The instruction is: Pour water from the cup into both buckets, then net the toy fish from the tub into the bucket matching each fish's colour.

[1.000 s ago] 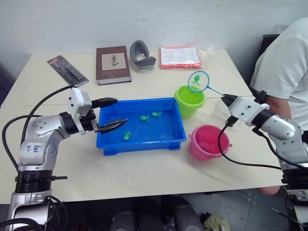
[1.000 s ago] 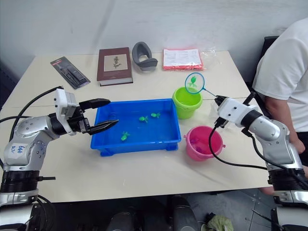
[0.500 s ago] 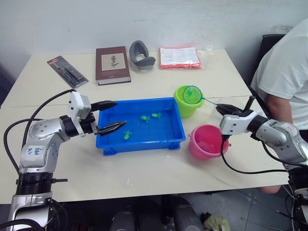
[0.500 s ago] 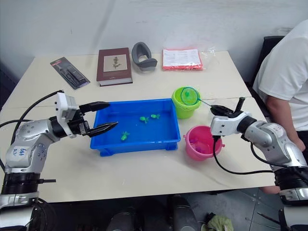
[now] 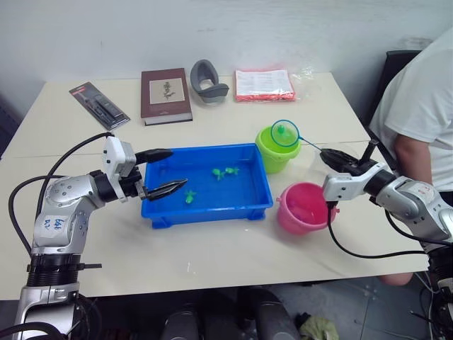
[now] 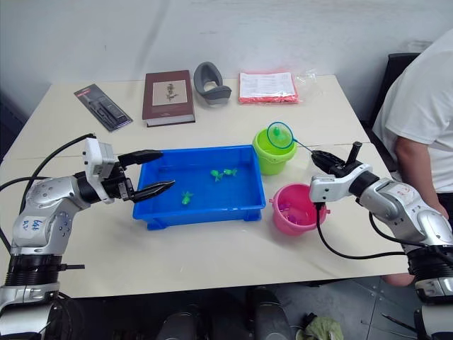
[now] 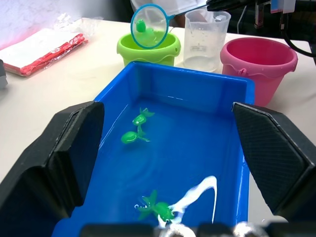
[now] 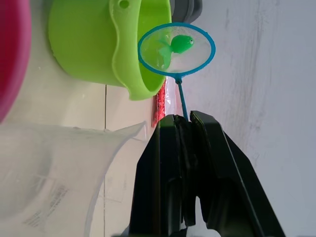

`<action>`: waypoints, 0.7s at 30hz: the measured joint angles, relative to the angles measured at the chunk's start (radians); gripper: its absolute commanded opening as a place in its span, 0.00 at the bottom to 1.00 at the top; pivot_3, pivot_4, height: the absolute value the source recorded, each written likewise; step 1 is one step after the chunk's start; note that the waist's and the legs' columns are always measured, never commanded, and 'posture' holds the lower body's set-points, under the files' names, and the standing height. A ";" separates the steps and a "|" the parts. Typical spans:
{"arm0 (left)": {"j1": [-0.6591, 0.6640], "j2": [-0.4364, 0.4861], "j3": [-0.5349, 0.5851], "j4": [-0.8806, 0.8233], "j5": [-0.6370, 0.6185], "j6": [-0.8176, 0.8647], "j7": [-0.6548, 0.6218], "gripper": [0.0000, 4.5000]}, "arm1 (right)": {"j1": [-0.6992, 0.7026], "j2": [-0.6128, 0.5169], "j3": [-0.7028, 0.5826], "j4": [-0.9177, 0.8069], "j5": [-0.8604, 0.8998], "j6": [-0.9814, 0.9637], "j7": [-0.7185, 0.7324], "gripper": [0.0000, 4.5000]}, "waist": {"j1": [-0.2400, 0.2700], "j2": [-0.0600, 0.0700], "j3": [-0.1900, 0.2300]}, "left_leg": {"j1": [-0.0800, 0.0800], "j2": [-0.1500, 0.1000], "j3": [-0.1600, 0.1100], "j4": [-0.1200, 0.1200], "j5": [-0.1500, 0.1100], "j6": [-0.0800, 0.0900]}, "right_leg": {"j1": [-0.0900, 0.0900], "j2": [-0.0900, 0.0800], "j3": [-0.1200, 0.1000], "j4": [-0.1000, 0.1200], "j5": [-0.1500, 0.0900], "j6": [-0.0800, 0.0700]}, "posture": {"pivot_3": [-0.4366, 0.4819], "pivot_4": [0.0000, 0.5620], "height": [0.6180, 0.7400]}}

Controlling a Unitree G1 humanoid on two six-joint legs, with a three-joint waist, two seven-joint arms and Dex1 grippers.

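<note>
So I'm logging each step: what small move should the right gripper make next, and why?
Probably tip the net over so the green fish drops out: the right gripper holds it above the lime green bucket, the matching colour.

No lettering anywhere is legible — labels, numbers or brands.

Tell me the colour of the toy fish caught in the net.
Green: the small plastic toy fish in the round blue-rimmed hoop net shows best in the right wrist view.
</note>
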 measured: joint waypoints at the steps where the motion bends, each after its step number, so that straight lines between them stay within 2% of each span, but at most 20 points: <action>1: 0.000 -0.002 -0.001 0.000 0.000 -0.001 0.000 0.99 | -0.001 0.000 0.000 0.002 -0.001 0.000 -0.001 0.00 | 0.000 0.000 0.000 | 0.000 0.000 0.000 0.000 0.000 0.000 | 0.000 0.000 0.000 0.000 0.000 0.000 | 0.48 0.27 1.00; 21: 0.027 -0.003 -0.002 -0.001 0.001 -0.004 0.001 0.99 | -0.055 -0.079 -0.006 0.068 0.054 -0.080 0.023 0.00 | -0.002 0.000 0.000 | 0.000 0.000 0.000 0.000 0.001 0.000 | 0.000 0.000 0.000 0.001 0.000 0.000 | 0.48 0.27 1.00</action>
